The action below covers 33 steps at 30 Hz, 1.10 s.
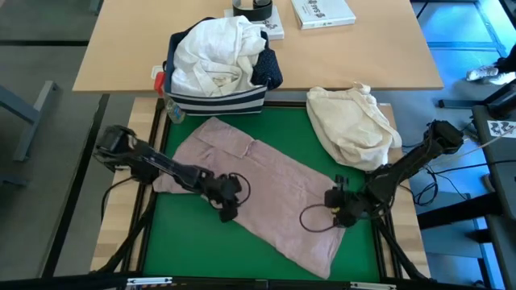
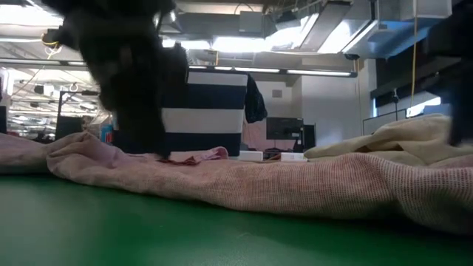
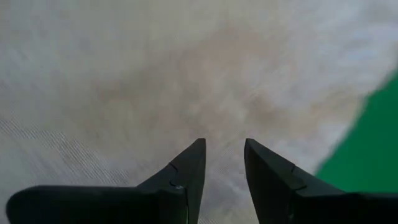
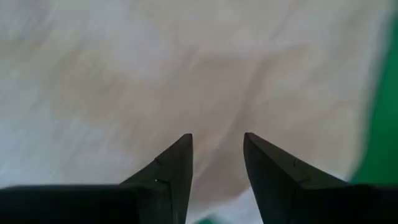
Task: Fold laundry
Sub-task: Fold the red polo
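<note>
The pale pink top [image 1: 258, 185] lies spread flat, slantwise, on the green mat [image 1: 181, 242]; in the low view it is a low ridge [image 2: 295, 185]. My left gripper [image 1: 228, 205] stands over the top's near-left edge, pointing down. It is open [image 3: 224, 142], with mostly pink cloth [image 3: 155, 74] showing beyond the fingers. My right gripper [image 1: 339, 211] stands over the top's right edge, open too [image 4: 217, 135], above the cloth [image 4: 186, 68]. Nothing lies between either pair of fingers.
A navy bin with white stripes [image 1: 218, 98], heaped with white garments [image 1: 214, 52], stands at the mat's far edge. A cream-beige cloth bundle [image 1: 351, 125] lies at the far right of the mat. A book [image 1: 322, 12] and a tape roll [image 1: 254, 8] sit on the wooden table behind.
</note>
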Each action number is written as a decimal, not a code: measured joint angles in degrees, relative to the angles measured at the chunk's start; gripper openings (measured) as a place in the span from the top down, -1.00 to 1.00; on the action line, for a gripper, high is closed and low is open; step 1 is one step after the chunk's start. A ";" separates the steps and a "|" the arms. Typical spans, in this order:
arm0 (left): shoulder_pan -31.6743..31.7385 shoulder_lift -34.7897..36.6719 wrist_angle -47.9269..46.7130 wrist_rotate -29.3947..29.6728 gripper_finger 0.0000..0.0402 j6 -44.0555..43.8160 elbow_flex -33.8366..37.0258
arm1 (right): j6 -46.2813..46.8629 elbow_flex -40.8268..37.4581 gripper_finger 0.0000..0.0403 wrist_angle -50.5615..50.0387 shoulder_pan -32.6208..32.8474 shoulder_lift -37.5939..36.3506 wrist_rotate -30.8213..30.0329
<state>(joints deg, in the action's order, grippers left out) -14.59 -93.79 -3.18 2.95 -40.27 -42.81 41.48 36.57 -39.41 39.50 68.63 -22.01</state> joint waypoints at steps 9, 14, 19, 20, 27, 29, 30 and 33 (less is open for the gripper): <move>-2.67 -6.96 2.55 1.61 0.47 -4.15 -0.50 | 3.71 -7.13 0.29 4.70 -5.56 0.08 4.47; -3.06 -4.27 0.43 -0.89 0.47 1.81 -1.09 | 13.10 -11.38 0.29 7.61 -4.53 0.34 12.96; -2.84 2.07 -12.88 -2.38 0.47 8.24 -7.18 | 17.05 -9.91 0.29 10.03 1.30 0.37 20.21; -2.71 3.82 -17.18 -2.04 0.47 9.59 -8.86 | 17.45 -9.62 0.29 10.65 2.38 0.41 21.11; -2.48 12.39 -39.87 12.40 0.47 15.83 -12.04 | 19.00 -7.40 0.29 11.51 5.07 0.58 26.95; -1.75 13.67 -43.30 18.09 0.47 15.84 -10.48 | 17.04 -5.31 0.29 10.73 4.56 0.58 25.33; -1.02 14.07 -43.94 19.66 0.47 15.82 -9.43 | 16.18 -4.33 0.29 9.95 4.10 0.58 23.95; 2.29 14.89 -41.80 19.63 0.47 15.37 -5.66 | 13.83 -1.99 0.29 6.66 2.20 0.54 18.32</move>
<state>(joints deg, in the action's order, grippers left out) -12.30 -78.89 -44.98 22.58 -24.89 -48.47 55.31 34.58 -32.76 41.70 69.17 -3.70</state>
